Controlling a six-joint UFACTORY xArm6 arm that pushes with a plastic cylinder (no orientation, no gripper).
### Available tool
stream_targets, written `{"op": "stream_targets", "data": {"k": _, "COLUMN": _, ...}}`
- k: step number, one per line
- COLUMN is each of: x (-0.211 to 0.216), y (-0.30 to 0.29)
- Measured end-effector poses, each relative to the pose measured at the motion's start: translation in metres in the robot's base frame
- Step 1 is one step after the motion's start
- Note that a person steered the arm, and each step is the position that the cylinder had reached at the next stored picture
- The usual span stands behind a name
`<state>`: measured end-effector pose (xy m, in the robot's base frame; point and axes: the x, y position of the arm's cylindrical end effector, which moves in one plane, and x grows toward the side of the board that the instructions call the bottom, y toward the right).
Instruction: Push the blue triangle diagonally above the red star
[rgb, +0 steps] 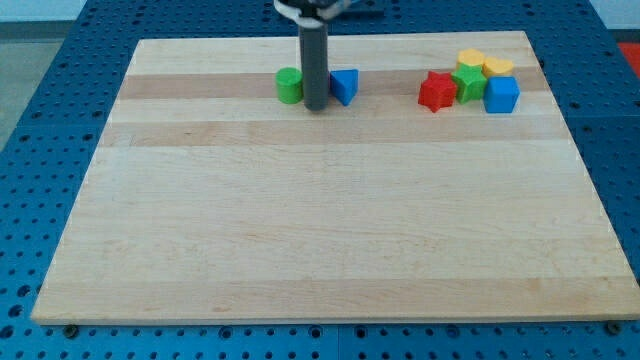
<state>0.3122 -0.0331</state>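
The blue triangle (345, 86) lies near the view's top, slightly right of centre. My tip (316, 106) stands right beside its left side, between it and a green cylinder (289, 85); I cannot tell whether it touches either. The red star (436, 91) lies further to the view's right, about ninety pixels from the triangle, at the same height in the view.
A cluster sits against the red star's right: a green star (467, 83), a blue cube (501, 95), a yellow block (471, 60) and a yellow heart-like block (498, 67). The wooden board (330, 230) lies on a blue perforated table (40, 150).
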Motion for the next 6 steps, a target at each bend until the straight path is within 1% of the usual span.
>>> {"op": "stream_targets", "data": {"k": 1, "x": -0.011, "y": -0.003}}
{"op": "stream_targets", "data": {"k": 2, "x": -0.012, "y": -0.001}}
{"op": "stream_targets", "data": {"k": 3, "x": 0.004, "y": 0.014}}
{"op": "stream_targets", "data": {"k": 4, "x": 0.013, "y": 0.042}}
{"op": "stream_targets", "data": {"k": 6, "x": -0.015, "y": 0.126}}
